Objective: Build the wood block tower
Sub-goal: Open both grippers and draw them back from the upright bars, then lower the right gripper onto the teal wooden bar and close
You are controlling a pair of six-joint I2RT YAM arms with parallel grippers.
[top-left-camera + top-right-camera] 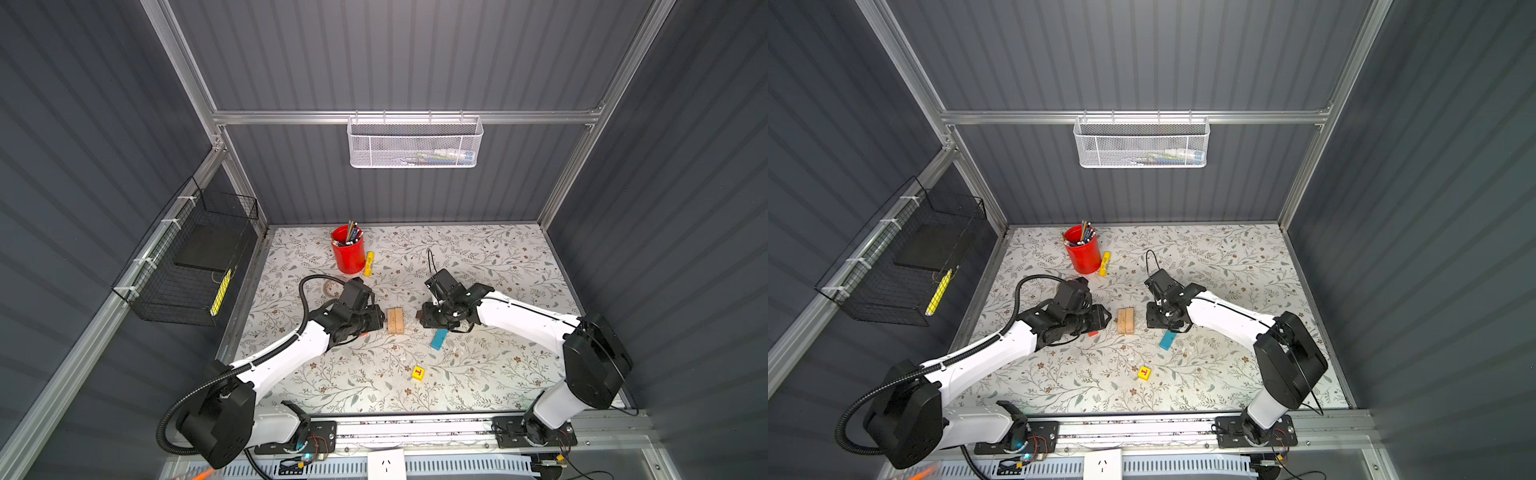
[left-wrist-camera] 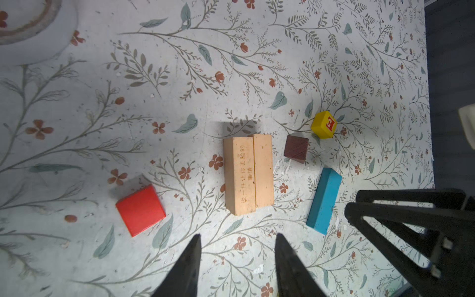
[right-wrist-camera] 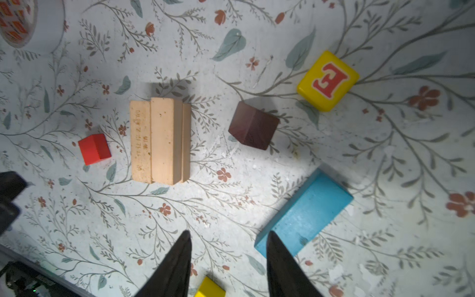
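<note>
**While your left gripper (image 2: 238,239) and right gripper (image 3: 228,232) are hanging open, you are holding nothing**

The tan oblongs (image 1: 395,320) are lying pressed together on the tabletop (image 1: 498,257), between your two grippers. The red cube (image 2: 140,210) is sitting near them on the left. The brown roof piece (image 3: 253,125), blue oblong (image 3: 305,213) and a yellow cube (image 3: 327,81) are sitting on the right.

One yellow cube (image 3: 209,290) partly off-frame

tan oblongs (image 1: 1126,321) side by side | blue oblong (image 1: 1168,340) to their right, apart | yellow cube (image 1: 1144,372) nearer front
</note>
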